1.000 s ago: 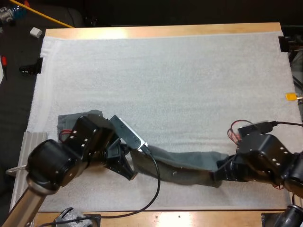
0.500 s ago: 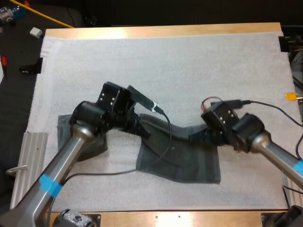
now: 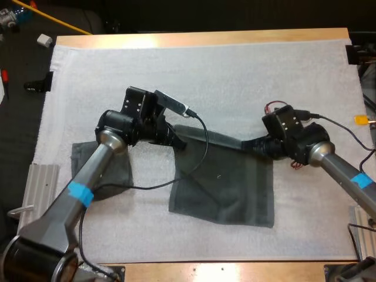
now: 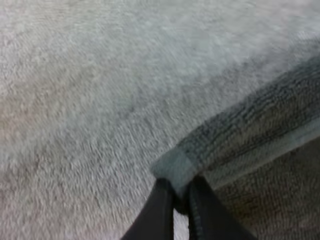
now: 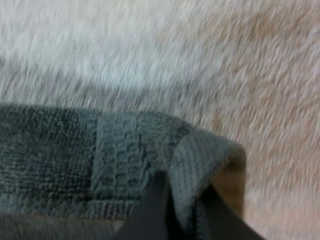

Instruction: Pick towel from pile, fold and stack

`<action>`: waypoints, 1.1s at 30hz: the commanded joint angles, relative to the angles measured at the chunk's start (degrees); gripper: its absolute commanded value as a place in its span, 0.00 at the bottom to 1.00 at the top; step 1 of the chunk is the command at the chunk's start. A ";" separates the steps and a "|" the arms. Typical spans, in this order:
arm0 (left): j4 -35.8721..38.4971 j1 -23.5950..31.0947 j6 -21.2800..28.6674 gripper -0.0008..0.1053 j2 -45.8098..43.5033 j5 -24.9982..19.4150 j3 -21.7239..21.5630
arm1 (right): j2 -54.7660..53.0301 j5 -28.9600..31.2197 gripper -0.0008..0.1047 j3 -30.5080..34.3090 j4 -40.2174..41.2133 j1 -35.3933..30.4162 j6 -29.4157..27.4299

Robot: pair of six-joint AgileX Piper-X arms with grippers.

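A dark grey-green towel point(image 3: 226, 188) hangs and spreads over the middle of the white mat point(image 3: 235, 82), its upper edge lifted between both grippers. My left gripper point(image 3: 178, 141) is shut on the towel's upper left corner point(image 4: 172, 167). My right gripper point(image 3: 258, 148) is shut on the upper right corner point(image 5: 197, 150), where the cloth curls over the fingers. The towel's lower edge lies flat on the mat. A second dark towel point(image 3: 108, 170) lies at the left, partly under my left arm.
A ribbed metal plate point(image 3: 38, 188) sits at the mat's left front edge. The far half of the mat is bare. Small items lie on the dark floor beyond the table's left side.
Both grippers have carried the towel's upper edge away from the table's front toward the middle, and the towel has opened from a rope-like strip into a wide sheet.
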 commanded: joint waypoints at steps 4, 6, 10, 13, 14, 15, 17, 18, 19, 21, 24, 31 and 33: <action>-6.50 1.49 -0.75 0.01 4.06 0.29 -0.22 | 2.22 1.51 0.01 -0.41 -5.74 -2.94 0.19; -8.20 1.41 -0.83 0.01 5.07 0.22 -0.23 | 2.72 2.21 0.01 -0.41 -8.05 -3.23 0.04; -10.33 1.37 -0.90 0.01 6.28 0.18 -0.21 | 3.17 3.96 0.01 -0.38 -11.69 -3.08 -0.51; -11.60 1.31 -1.00 0.02 6.63 0.12 -0.14 | 3.60 5.09 0.03 -0.47 -13.82 -2.97 -1.02; -11.86 1.37 -1.02 0.04 6.81 0.10 -0.17 | 3.70 5.31 0.06 -0.53 -14.68 -2.94 -1.05; -12.06 1.35 -1.11 0.08 6.96 0.07 -0.25 | 3.71 5.49 0.12 -0.51 -15.41 -2.86 -1.07; -12.35 1.32 -1.01 0.18 7.08 0.24 -0.33 | 3.48 5.30 0.21 -0.41 -16.26 -3.05 -0.73; -12.37 1.29 -0.91 0.19 7.05 0.34 -0.32 | 3.35 5.20 0.20 -0.36 -16.26 -3.11 -0.64; -12.52 1.23 -0.87 0.23 6.95 0.46 -0.25 | 3.17 5.21 0.23 -0.32 -16.79 -3.16 -0.51; -12.86 1.13 -1.19 0.43 6.81 0.59 -0.61 | 2.89 5.43 0.45 -0.60 -19.82 -3.18 -0.69; -11.95 1.40 -1.43 0.60 6.41 0.79 -1.81 | 2.75 5.64 0.64 -0.50 -23.02 -3.33 -1.40; -5.09 1.16 -1.00 0.59 1.57 0.45 -4.12 | -2.44 5.22 0.65 -0.77 -17.59 -3.39 -2.85; -2.85 1.30 -0.90 0.58 -1.01 0.33 -4.39 | -4.81 4.76 0.65 -0.69 -14.16 -3.31 -3.32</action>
